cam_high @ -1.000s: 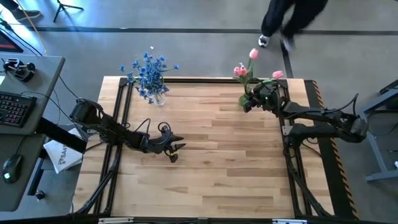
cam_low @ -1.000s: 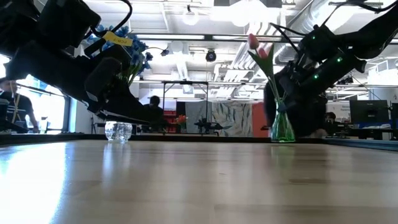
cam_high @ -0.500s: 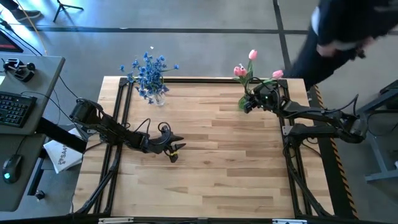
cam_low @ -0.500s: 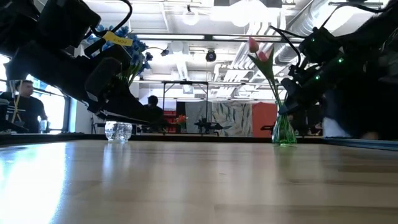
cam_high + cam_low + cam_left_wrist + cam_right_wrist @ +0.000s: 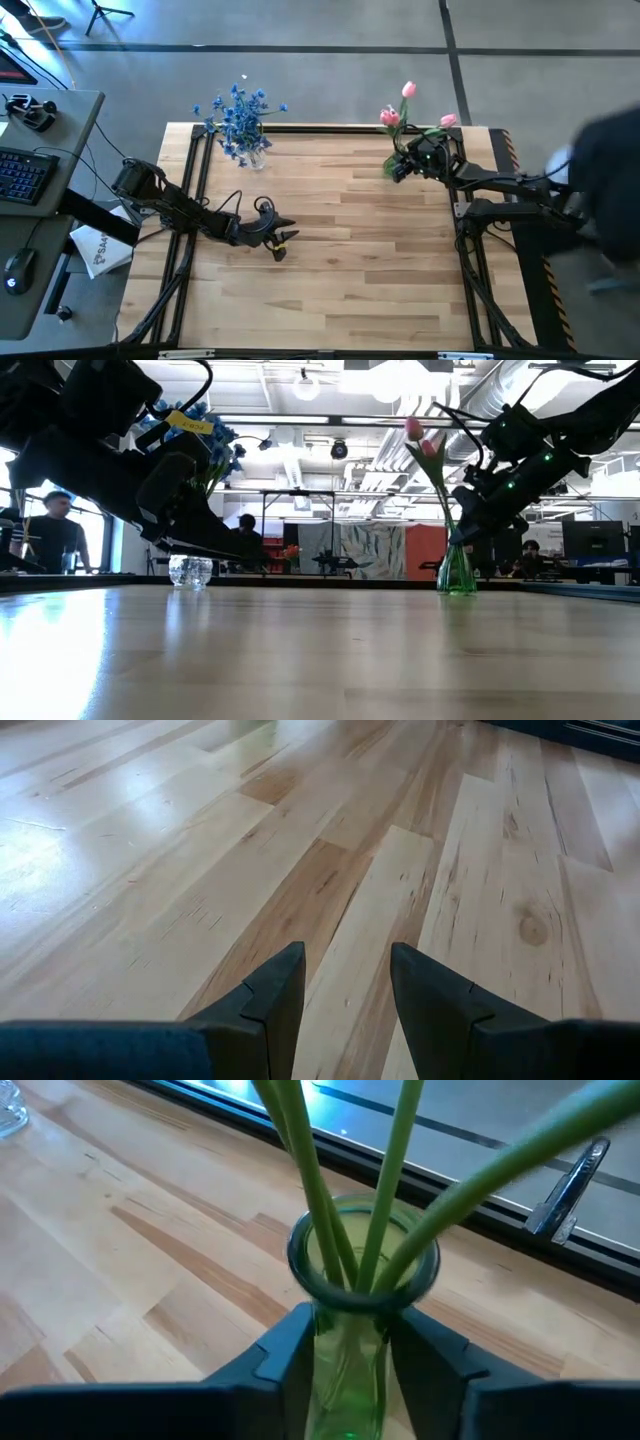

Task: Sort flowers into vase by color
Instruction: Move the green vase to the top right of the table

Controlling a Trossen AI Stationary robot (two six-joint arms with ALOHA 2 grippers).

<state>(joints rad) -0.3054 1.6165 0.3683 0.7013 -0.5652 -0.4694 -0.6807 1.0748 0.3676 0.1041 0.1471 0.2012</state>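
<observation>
Pink tulips (image 5: pixel 390 117) stand in a green glass vase (image 5: pixel 457 572) at the table's far right, their stems (image 5: pixel 385 1190) leaning on its rim. My right gripper (image 5: pixel 352 1320) is at that vase, open, one finger on either side of the neck just under the rim. Blue flowers (image 5: pixel 240 118) stand in a clear vase (image 5: pixel 190 571) at the far left. My left gripper (image 5: pixel 347 970) hangs open just above the bare boards at the table's left middle (image 5: pixel 283 245), with nothing between its fingers. My right gripper's fingers (image 5: pixel 290 1355) stand close against the two sides of the green vase's neck (image 5: pixel 350 1345), slanting down from the table's right side. Whether they touch the glass I cannot tell. The vase stands upright on the table.
A black frame (image 5: pixel 330 129) runs along the table's far edge and sides. A desk with a keyboard (image 5: pixel 25 170) stands left of the table. A person (image 5: pixel 610 170) is close to the right edge, others farther back in the room. Open boards lie between the arms.
A person has walked from beyond the table's far edge round to its right side, next to my right arm. Neither arm has visibly moved, and the clear vase stands where it did, but the green vase has shifted slightly.
</observation>
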